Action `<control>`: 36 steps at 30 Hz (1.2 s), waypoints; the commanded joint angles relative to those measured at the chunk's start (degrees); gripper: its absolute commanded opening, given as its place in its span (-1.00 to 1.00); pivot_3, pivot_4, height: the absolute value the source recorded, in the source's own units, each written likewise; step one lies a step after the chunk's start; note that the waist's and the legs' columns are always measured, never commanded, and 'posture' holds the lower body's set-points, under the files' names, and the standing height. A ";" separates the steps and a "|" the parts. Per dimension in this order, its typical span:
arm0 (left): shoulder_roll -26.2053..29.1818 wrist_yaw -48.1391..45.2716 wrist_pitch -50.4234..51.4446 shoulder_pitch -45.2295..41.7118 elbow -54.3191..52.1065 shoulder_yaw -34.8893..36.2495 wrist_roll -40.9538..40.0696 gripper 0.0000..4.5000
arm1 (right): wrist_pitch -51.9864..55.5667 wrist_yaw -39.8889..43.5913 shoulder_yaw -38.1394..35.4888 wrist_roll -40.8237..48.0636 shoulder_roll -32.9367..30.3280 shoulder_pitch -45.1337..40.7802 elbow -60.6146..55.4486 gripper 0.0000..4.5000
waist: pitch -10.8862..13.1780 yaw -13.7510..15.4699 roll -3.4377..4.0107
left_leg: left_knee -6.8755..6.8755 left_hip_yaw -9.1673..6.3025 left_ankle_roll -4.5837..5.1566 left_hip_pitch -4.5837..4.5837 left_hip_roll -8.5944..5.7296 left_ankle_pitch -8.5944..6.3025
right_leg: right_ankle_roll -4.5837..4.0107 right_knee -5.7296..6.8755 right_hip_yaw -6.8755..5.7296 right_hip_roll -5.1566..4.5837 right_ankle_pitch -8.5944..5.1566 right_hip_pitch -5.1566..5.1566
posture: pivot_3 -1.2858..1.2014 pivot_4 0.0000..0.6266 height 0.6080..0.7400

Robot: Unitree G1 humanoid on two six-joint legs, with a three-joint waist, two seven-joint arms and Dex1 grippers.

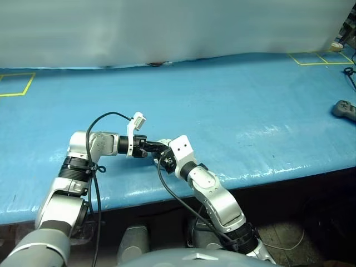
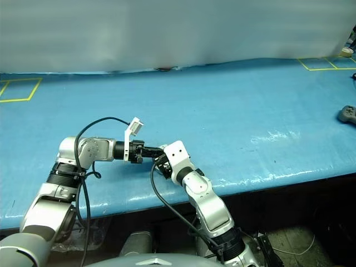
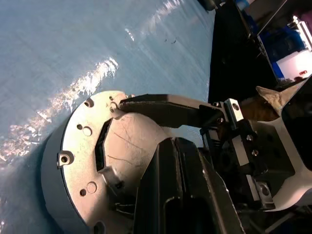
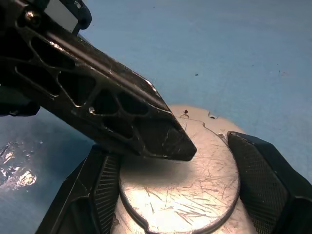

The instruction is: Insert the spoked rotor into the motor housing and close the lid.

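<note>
While right gripper (image 4: pixel 170 195) clamps closed motor housing (image 3: pixel 73 161) and pressed-together left gripper (image 4: pixel 183 148) bears on lid (image 4: pixel 185 185), risks skewing lid or levering housing loose.

Near the front edge of a long table (image 1: pixel 233 117), we see the two arms meeting a little left of centre. The left gripper (image 1: pixel 151 148) reaches in from the left; the right gripper (image 1: pixel 161 158) comes up from below the table edge on the right. Between the right gripper's fingers (image 4: pixel 263 170) sits the lid (image 4: pixel 180 190), one finger on either side of it. The left gripper's closed tips rest on top of the lid. Far off at the table's right end lies a controller (image 1: pixel 345 109). Taped squares (image 1: pixel 15 84) mark the far left and far right corners.
</note>
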 commanded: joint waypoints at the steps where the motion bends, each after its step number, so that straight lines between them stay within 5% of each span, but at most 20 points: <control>1: 0.07 0.07 -0.88 -0.81 0.65 -2.06 1.99 -0.99 | 1.11 -1.03 -1.24 -0.79 -0.40 1.03 2.18 0.35 | 0.00 -0.01 0.00 | 0.00 0.00 0.00 0.00 0.00 0.00 | 0.00 0.00 0.00 0.00 0.00 0.00 | 0.03 -0.52 1.00; 26: -1.03 -4.07 -3.52 -7.28 9.26 -10.60 10.01 -0.99 | 1.51 0.09 -1.63 0.37 -1.82 3.67 -3.16 0.35 | -0.01 0.52 0.01 | -0.03 -0.06 0.02 -0.05 -0.13 -0.03 | 0.12 -0.04 -0.01 -0.09 -0.16 0.03 | 0.03 -0.52 1.00; 31: -0.81 -4.21 -3.73 -6.59 8.56 -10.09 9.78 -1.00 | 1.52 0.61 -1.80 0.66 -2.15 4.26 -3.90 0.98 | -0.02 0.33 0.01 | -0.03 -0.07 0.05 -0.07 -0.16 -0.07 | 0.17 -0.04 -0.01 -0.12 -0.20 0.03 | 0.03 -0.52 1.00; 36: -0.56 -4.24 -4.07 -6.09 8.31 -9.78 9.83 -1.00 | 1.42 1.07 -2.10 0.99 -2.34 4.45 -4.70 0.98 | -0.02 0.33 0.01 | -0.02 -0.11 0.05 -0.01 -0.11 -0.07 | 0.13 0.03 -0.03 -0.04 -0.21 0.04 | 0.03 -0.52 1.00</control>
